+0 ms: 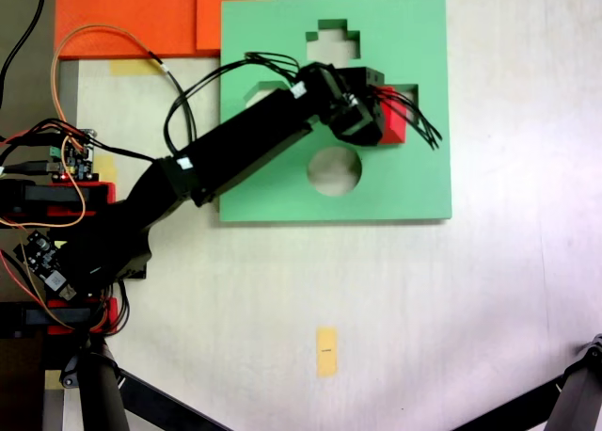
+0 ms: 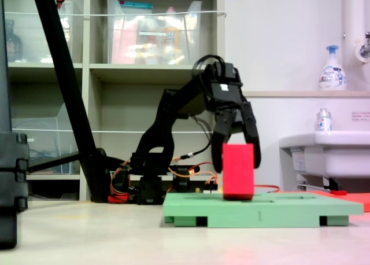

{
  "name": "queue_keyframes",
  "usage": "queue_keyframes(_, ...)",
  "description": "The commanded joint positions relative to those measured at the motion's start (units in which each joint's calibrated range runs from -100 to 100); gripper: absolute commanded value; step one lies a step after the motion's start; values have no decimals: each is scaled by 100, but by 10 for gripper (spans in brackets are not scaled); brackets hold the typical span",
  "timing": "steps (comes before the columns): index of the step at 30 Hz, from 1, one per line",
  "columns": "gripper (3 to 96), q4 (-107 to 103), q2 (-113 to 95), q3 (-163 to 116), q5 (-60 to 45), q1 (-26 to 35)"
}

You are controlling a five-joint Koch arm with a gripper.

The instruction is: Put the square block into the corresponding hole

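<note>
Over the square hole, red block between narrow jaws, upright.

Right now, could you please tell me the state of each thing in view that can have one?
Gripper: jaws shut on the red block.
Red block: upright, held at the green board's top, over the square hole.
Square hole: mostly hidden by gripper and block in the first exterior view; seating unclear.
Green board: lying flat.
Round hole: empty.
Cross hole: empty.
</note>
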Motion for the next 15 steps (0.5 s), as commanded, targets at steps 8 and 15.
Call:
queue_keyframes(8, 340, 927, 248, 379, 34, 63)
queue_keyframes(15, 342, 1159, 374, 379, 63, 181)
